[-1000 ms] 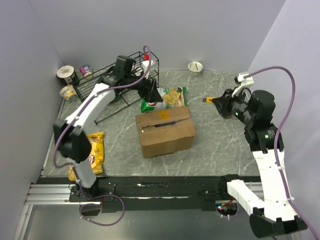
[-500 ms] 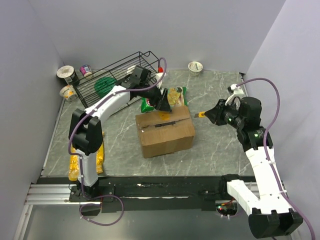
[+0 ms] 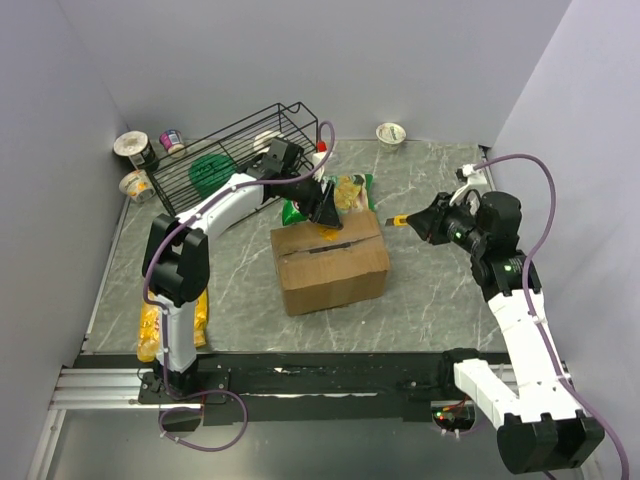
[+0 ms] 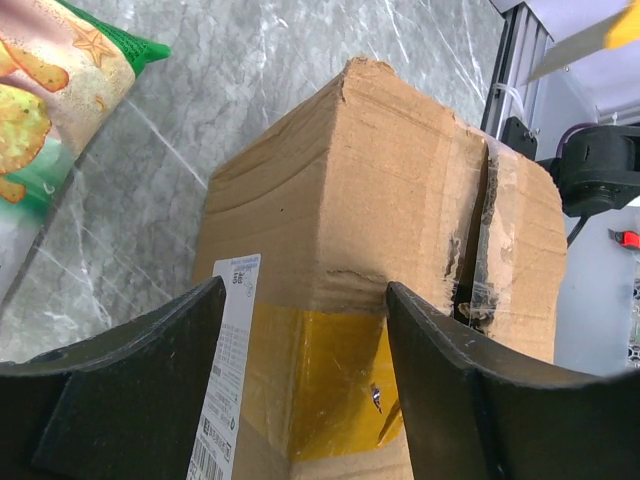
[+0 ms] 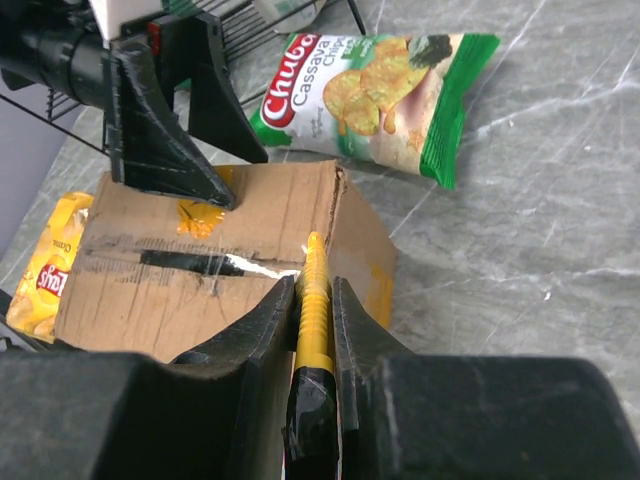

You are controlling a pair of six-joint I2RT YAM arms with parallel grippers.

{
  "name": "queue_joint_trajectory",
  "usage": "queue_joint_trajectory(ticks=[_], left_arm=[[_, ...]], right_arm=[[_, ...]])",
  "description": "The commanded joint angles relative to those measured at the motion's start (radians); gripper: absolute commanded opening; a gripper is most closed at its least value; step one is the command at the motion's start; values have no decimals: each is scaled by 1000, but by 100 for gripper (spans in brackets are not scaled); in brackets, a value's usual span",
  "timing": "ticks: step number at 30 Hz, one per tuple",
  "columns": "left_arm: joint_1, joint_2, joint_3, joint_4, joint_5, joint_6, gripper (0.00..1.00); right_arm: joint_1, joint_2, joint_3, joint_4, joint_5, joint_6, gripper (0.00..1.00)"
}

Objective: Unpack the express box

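The express box point(image 3: 330, 262) is a brown carton standing in the middle of the table, with a slit in the tape along its top seam. My left gripper point(image 3: 325, 215) is open, and its fingers straddle the box's far top corner point(image 4: 400, 200) over the orange sticker point(image 4: 330, 370) and beside the white label point(image 4: 225, 370). My right gripper point(image 3: 430, 222) hovers to the right of the box, shut on a yellow-and-black utility knife point(image 5: 313, 265). The knife's tip points at the box's right top edge point(image 5: 180, 290).
A green chip bag point(image 3: 345, 192) lies just behind the box. A yellow chip bag point(image 3: 148, 325) lies at the near left by the left arm's base. A black wire rack point(image 3: 230, 150) stands at the back left, with cups point(image 3: 132, 148) beside it. A small bowl point(image 3: 391, 133) sits at the back.
My left gripper came from the rack down to the box's far corner, and its fingers narrowed a little. The right arm carried the knife leftward, closer to the box.
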Motion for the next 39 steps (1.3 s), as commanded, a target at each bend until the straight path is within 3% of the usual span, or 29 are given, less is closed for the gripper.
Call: queue_joint_trajectory(ticks=[1, 39], left_arm=[[6, 4, -23, 3, -2, 8, 70], [3, -5, -38, 20, -8, -32, 70]], right_arm=[[-4, 8, -22, 79, -10, 26, 0], [19, 125, -38, 138, -2, 54, 0]])
